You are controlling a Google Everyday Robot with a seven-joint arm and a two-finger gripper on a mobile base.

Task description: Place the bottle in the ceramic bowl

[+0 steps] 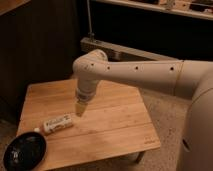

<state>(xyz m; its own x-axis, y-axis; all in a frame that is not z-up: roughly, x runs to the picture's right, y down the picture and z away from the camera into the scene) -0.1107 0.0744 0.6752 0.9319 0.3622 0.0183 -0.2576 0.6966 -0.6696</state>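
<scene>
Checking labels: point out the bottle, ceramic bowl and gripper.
bottle (57, 122), camera view, label at mid-body.
ceramic bowl (23, 151), camera view, bare inside.
gripper (79, 113), camera view, lower tip, over table (115, 125) near bottle.

table (117, 122): matt wood | bottle (57, 123): white plastic | ceramic bowl (24, 150): glossy black | pincer (80, 110) above table: smooth, pale
</scene>
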